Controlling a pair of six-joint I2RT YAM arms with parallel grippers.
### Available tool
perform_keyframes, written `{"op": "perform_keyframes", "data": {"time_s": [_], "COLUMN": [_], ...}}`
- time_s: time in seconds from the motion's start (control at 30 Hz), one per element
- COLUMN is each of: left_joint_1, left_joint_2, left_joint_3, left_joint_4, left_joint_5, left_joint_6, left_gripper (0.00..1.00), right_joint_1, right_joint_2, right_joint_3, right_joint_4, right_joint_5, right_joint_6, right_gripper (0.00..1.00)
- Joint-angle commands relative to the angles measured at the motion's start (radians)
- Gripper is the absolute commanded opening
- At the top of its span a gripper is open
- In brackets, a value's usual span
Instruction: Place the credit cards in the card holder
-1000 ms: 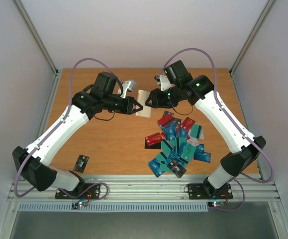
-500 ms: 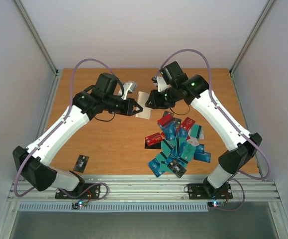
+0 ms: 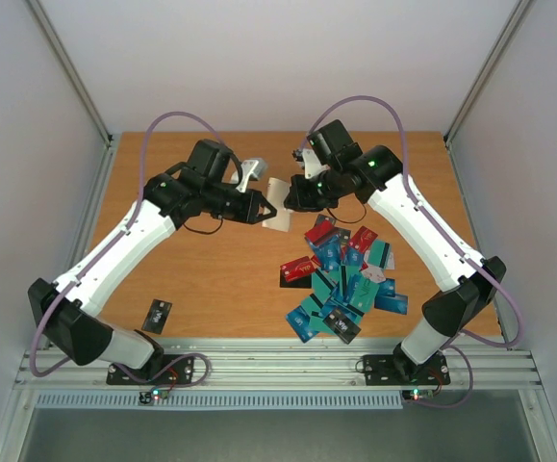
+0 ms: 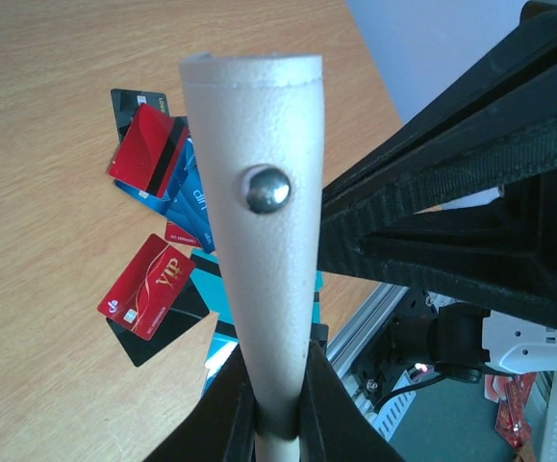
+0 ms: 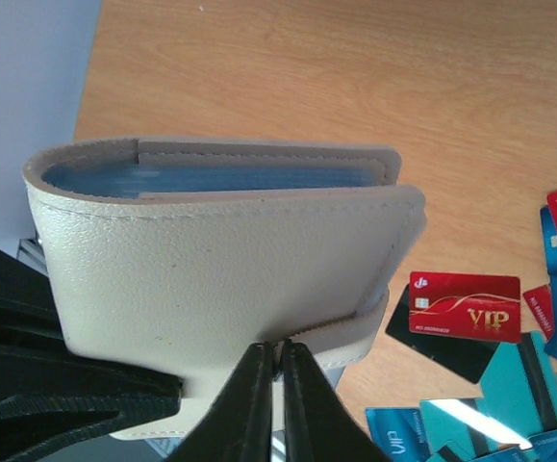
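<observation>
- Now wallet (image 3: 278, 204) sits upper centre of top view, held off table (image 3: 211, 274).
- L claw (image 3: 262, 208) pinches its stud flap; R claw (image 3: 293, 196) clamps opposite edge.
- Cards (image 3: 341, 279) lie lower right of wallet, nearer R arm.
- Wallet's long axis approx up-down in frame.

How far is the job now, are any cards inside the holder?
Done: nothing visible. In hand: left gripper and right gripper both clamp the folded card holder above the table. Remaining: the credit cards lie piled, one black card apart; all need loading.
</observation>
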Motion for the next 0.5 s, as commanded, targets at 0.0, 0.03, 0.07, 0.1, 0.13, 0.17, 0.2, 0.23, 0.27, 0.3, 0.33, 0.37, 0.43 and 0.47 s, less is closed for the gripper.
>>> {"op": "perform_keyframes", "data": {"time_s": [0.0,0.03,0.07,0.1,0.13,0.17,0.2,0.23,0.27,0.3,0.33,0.37,0.43,0.47], "left_joint_1": [-0.013,-0.016,-0.020,-0.024,-0.028,-0.032,-0.036,-0.037,-0.041,-0.043,-0.044,-0.044,-0.045,-0.044], "left_joint_2": [0.000,0.001,0.002,0.002,0.002,0.002,0.003,0.003,0.001,0.001,-0.002,-0.004,-0.009,-0.012], "left_joint_3": [0.054,0.055,0.055,0.054,0.054,0.054,0.054,0.055,0.054,0.056,0.055,0.054,0.053,0.052], "left_joint_4": [0.036,0.034,0.031,0.028,0.027,0.026,0.025,0.025,0.025,0.024,0.024,0.025,0.029,0.034], "left_joint_5": [0.006,0.003,0.001,-0.002,-0.006,-0.008,-0.010,-0.010,-0.010,-0.009,-0.009,-0.009,-0.002,0.003], "left_joint_6": [0.031,0.034,0.038,0.040,0.041,0.042,0.044,0.045,0.047,0.048,0.048,0.048,0.050,0.050], "left_gripper": [0.00,0.00,0.00,0.00,0.00,0.00,0.00,0.00,0.00,0.00,0.00,0.00,0.00,0.00], "right_joint_1": [0.005,0.005,0.004,0.005,0.004,0.004,0.005,0.005,0.004,0.003,0.005,0.004,0.005,0.004], "right_joint_2": [0.008,0.004,0.001,0.001,0.002,0.004,0.007,0.010,0.012,0.014,0.017,0.019,0.020,0.020], "right_joint_3": [-0.014,-0.014,-0.013,-0.009,-0.004,0.001,0.002,0.003,0.001,-0.002,-0.007,-0.013,-0.027,-0.034], "right_joint_4": [-0.022,-0.011,-0.002,0.005,0.006,0.005,0.003,-0.001,-0.001,-0.002,0.000,0.004,0.007,0.006], "right_joint_5": [-0.020,-0.038,-0.051,-0.061,-0.065,-0.066,-0.066,-0.062,-0.055,-0.050,-0.048,-0.051,-0.053,-0.047], "right_joint_6": [-0.007,0.005,0.013,0.023,0.026,0.026,0.026,0.027,0.027,0.027,0.027,0.052,0.066,0.068], "right_gripper": [0.14,0.22,0.31,0.35,0.38,0.39,0.40,0.40,0.40,0.40,0.39,0.38,0.35,0.34]}}
